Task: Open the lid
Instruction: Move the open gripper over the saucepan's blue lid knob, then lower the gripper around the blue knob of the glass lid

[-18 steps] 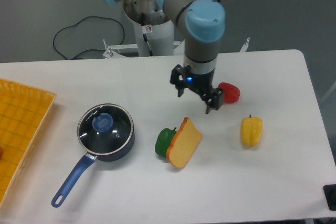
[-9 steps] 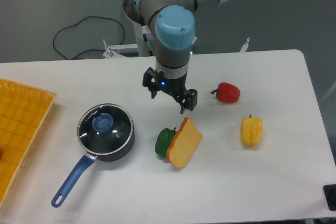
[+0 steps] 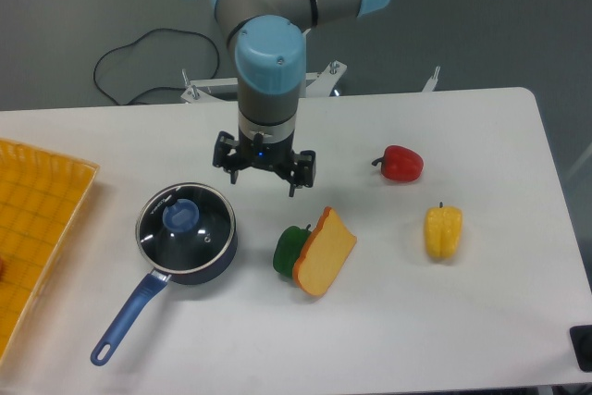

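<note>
The lid (image 3: 188,227), a clear glass disc with a metal rim and a blue knob (image 3: 180,216), lies flat on the dark blue saucepan (image 3: 217,257) at the table's left. The pan's long blue handle (image 3: 128,315) points toward the front left. My gripper (image 3: 262,182) hangs above the table, up and to the right of the lid, a short way from its rim. Its fingers (image 3: 291,188) are spread apart with nothing between them.
A green pepper (image 3: 289,248) and an orange sandwich-like toy (image 3: 326,252) lie just right of the pan. A red pepper (image 3: 401,164) and a yellow pepper (image 3: 442,231) sit farther right. A yellow basket (image 3: 37,228) fills the left edge.
The arm has swung left across the table, from beside the red pepper to a spot near the saucepan, and the wrist has turned. The objects have not moved.
</note>
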